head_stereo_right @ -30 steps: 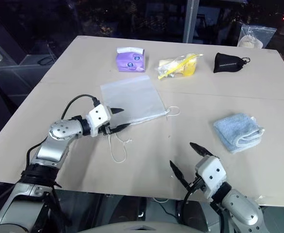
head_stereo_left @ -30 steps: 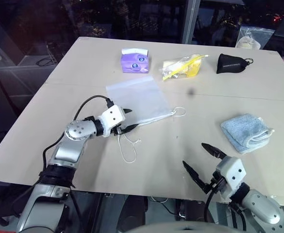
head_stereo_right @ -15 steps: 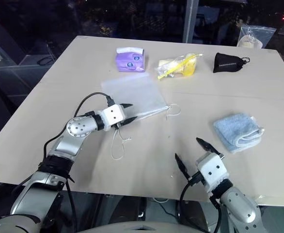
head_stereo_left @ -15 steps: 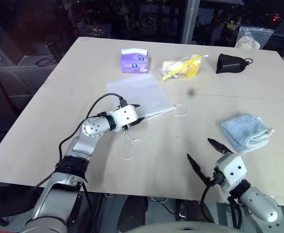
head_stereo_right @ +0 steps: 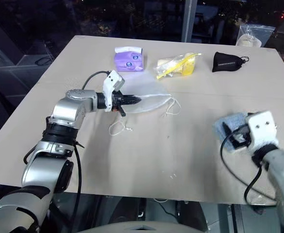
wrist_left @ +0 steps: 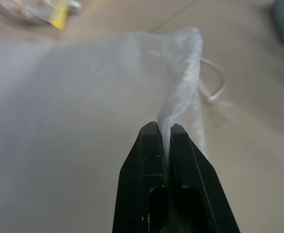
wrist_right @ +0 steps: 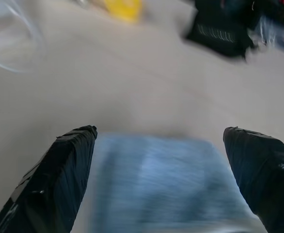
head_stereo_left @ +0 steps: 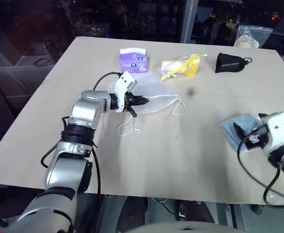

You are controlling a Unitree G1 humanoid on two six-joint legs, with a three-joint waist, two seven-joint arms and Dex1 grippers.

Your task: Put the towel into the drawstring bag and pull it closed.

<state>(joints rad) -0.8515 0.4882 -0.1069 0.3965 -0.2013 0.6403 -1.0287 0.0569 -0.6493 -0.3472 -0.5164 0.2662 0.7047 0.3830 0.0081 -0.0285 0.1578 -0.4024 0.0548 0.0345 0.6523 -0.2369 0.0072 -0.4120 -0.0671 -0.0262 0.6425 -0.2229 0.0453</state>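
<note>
The translucent white drawstring bag [head_stereo_left: 155,93] lies mid-table, one edge bunched and raised off the surface. My left gripper [wrist_left: 164,127] is shut on a pinch of that fabric near the bag's mouth, and it shows from above as the left gripper [head_stereo_left: 142,101]. White cord loops [head_stereo_left: 125,128] trail from the mouth toward me, and another cord loop [head_stereo_left: 181,107] lies at the bag's right corner. The light-blue towel [wrist_right: 156,184] sits at the right. My right gripper [head_stereo_left: 245,135] is open over the towel's near end, a finger on either side, and partly hides it.
Along the far edge stand a purple tissue pack [head_stereo_left: 134,60], a clear plastic bag with yellow contents [head_stereo_left: 183,67] and a small black pouch [head_stereo_left: 231,63]. Another clear bag [head_stereo_left: 251,37] sits at the far right corner. Bare tabletop [head_stereo_left: 181,155] lies between my arms.
My left gripper went from open to shut on the bag's edge and carried it up and away from me, bunching the fabric. My right gripper swung right and forward to the towel.
</note>
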